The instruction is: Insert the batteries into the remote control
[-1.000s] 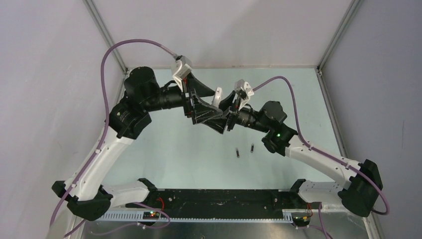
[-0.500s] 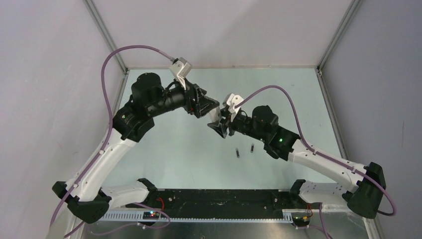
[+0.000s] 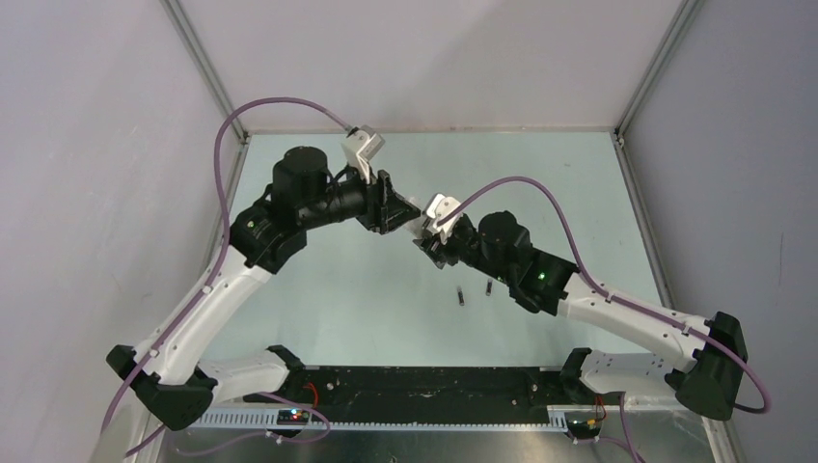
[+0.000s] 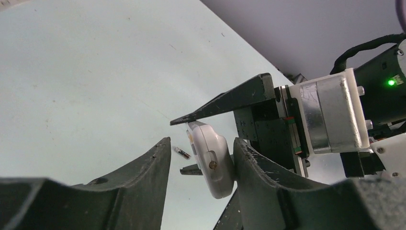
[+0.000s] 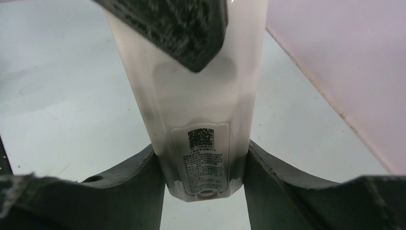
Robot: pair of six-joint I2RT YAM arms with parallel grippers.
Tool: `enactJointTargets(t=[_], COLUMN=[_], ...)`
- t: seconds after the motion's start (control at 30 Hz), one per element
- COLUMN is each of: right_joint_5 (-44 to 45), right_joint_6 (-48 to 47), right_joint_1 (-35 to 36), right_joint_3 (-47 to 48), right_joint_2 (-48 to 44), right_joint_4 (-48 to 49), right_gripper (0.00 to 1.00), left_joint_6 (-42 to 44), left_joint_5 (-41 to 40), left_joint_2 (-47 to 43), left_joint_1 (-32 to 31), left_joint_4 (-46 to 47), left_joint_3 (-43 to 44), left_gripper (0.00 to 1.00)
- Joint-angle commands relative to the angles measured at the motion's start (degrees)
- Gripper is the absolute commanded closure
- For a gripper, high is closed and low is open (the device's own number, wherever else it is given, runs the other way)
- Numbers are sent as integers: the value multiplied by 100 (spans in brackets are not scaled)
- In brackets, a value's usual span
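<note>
1. My right hand [image 5: 202, 154] pinches the remote control [image 5: 201, 96] near one end, with a finger pressed on each long edge and the label side facing its camera. The remote hangs in the air above the table [image 3: 328, 289], between my two arms.
2. My left hand [image 4: 201, 144] is spread around the remote's other end. One finger sits close against it and the other stands apart with a gap.
3. The batteries [image 3: 460, 296] lie near each other on the table, just beside my right arm, not yet loaded.
4. I judge the remote to be light, stiff and smooth-shelled, so it may slip. The long edges are the place to hold it, leaving the back free.
5. The batteries look hard, round and apt to roll, so I would pinch each across its middle with my fingertips.
</note>
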Motion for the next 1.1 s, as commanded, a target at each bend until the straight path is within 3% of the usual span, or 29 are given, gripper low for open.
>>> enactJointTargets(t=[0.0,0.33,0.4,0.57,0.63,0.7,0.77,0.87,0.93,1.07], right_joint_5=[349,503,504,521,497,488,513,564,308,-550], right_joint_6=[-259,-411,-422,-386,-335,-268,-188,7,438,1309], right_joint_1=[78,211,236,250,246,232,203,116,-143,-822], right_joint_3=[312,305,305,288,279,256,139,-10,-75,-333], right_joint_2=[-103,-63,-57,-46,-41,-50,-88,-244,-468,-1210], right_joint_4=[218,99,84,136,153,200,288,422,316,142], right_gripper=[82,82,82,82,81,74,59,12,2,1], left_joint_6=[22,48,36,-27,-39,-28,-23,1,4,26], left_joint_5=[227,344,338,511,485,435,351,211,165,251], left_joint_2=[143,414,433,516,531,528,525,512,502,514], left_joint_1=[-39,-36,-36,-39,-40,-41,-27,29,114,292], left_joint_4=[-301,-700,-752,-786,-795,-794,-795,-787,-788,-785], left_joint_3=[-33,186,249,240,250,301,363,445,475,531], left_gripper=[47,52,58,92,99,100,100,100,100,100])
